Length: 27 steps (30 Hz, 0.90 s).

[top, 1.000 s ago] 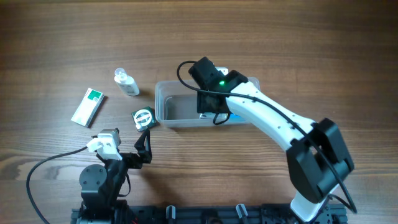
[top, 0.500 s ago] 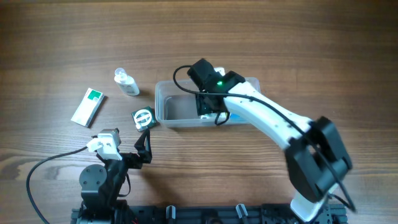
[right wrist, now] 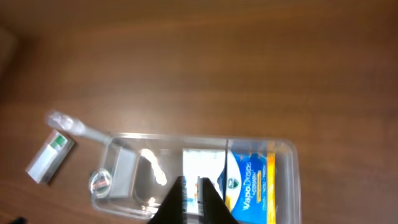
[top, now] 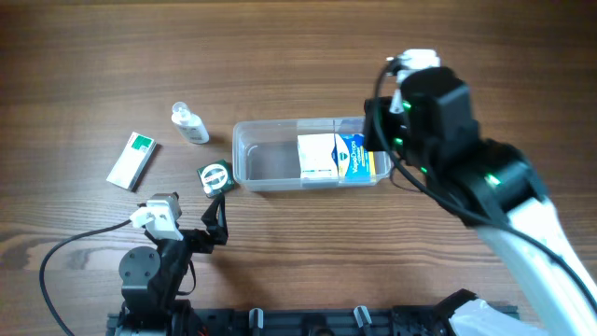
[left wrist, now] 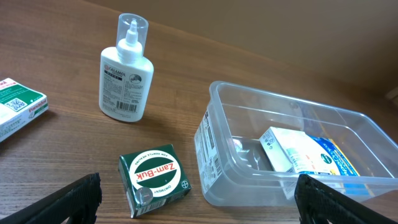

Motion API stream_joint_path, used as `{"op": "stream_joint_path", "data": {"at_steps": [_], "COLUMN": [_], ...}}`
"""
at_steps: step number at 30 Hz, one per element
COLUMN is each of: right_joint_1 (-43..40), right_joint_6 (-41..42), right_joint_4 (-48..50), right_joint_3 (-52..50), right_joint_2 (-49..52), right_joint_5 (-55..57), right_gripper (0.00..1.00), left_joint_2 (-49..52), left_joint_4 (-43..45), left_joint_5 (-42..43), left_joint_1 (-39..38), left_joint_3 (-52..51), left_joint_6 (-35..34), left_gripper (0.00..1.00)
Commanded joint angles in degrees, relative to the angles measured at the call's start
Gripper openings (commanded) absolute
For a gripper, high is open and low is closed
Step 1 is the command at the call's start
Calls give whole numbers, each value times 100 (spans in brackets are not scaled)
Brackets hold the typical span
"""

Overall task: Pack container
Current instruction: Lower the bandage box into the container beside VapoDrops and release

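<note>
The container (top: 265, 159) is a clear tub in the middle of the table. A white box (top: 317, 156) and a blue and yellow VapoDrops box (top: 363, 157) lie side by side in its right half. My right gripper (right wrist: 193, 194) hangs high above the container (right wrist: 124, 163), shut, with nothing between its fingers. In the overhead view its fingertips are hidden under the wrist (top: 417, 105). My left gripper (left wrist: 202, 202) rests low near the table's front edge, open wide and holding nothing. It faces a green Zam-Buk box (left wrist: 154, 180) and the container's left end (left wrist: 214, 146).
A small white bottle (top: 189, 123) stands left of the tub. A white and green flat box (top: 131, 160) lies further left. The Zam-Buk box (top: 215, 176) sits by the tub's front left corner. The left arm's cable (top: 65, 247) trails over the front left.
The right arm has risen out of the container and swung right, and its jaws have shut. The white box now lies uncovered in the tub. The left arm has not moved.
</note>
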Motion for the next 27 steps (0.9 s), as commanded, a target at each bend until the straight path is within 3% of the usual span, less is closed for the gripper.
{"op": "stream_joint_path", "data": {"at_steps": [1,4,11,17,23,27], "right_joint_1": [4,9,9,-35,-74,-369], "right_joint_6": [293,254,251,-192,15,260], "right_joint_4": [94,389,562,402,186,-66], "right_joint_3": [-450,-448,-450,-177,-66,-289], "right_joint_2": [1360,2643,3733,3274,1729,1869], "right_joint_5": [-658,-1545,-1246,-1141,-160,83], "right_gripper": [4,4,4,4,4,4], "left_joint_2": [-57,-57,-57,-57,-57,-57], "left_joint_4": [20,20,17,20,17,17], "left_joint_5": [70,70,70,70,70,70], "left_joint_1": [48,48,48,48,48,48], "left_joint_3": [-15,-15,-15,-15,-15,-15], "left_joint_6": [72,72,72,72,72,72], "left_gripper": [100,100,100,100,100,100]}}
